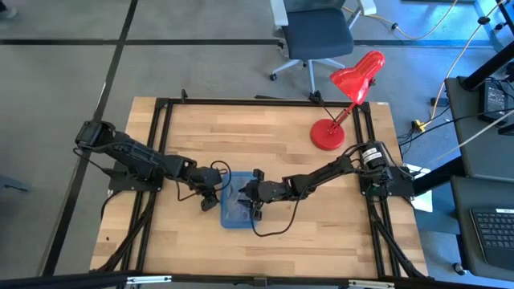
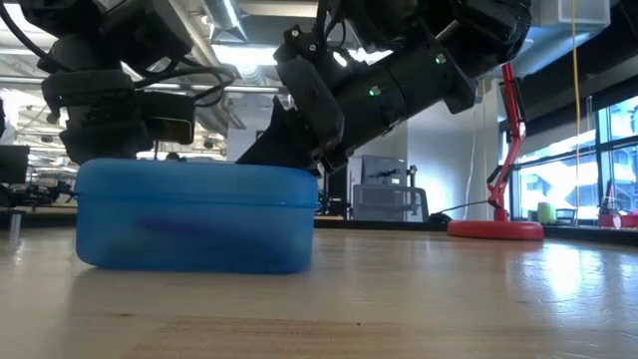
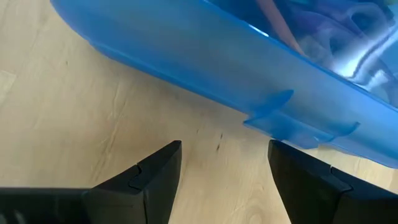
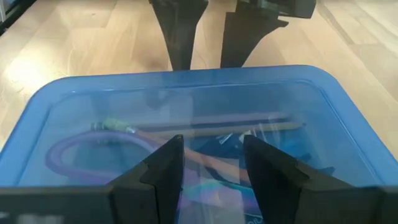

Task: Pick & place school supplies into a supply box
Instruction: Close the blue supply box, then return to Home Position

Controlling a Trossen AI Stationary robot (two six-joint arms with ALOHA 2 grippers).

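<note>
The translucent blue supply box [image 1: 238, 210] lies shut and flat on the wooden table, also in the low view [image 2: 194, 214]. Through its lid [image 4: 186, 99] I see pens, a pencil and purple scissor handles [image 4: 81, 152] inside. My left gripper [image 3: 224, 162] is open at table height beside the box's left long side, its fingers either side of the small clasp tab [image 3: 292, 121], apart from it. My right gripper [image 4: 211, 168] is open, slanting down over the lid from the table's right [image 2: 284, 150]. My right gripper's open fingers [image 4: 165, 165] come at the box's lid from above, slanting from the table's right. I cannot tell whether the fingertips touch the lid. The box rests flat on the table.
A red desk lamp [image 1: 349, 104] stands at the table's far right, its base on the wood [image 2: 495, 229]. A black metal frame [image 1: 161, 104] runs along the table's edges. Bare wood lies near and far of the box.
</note>
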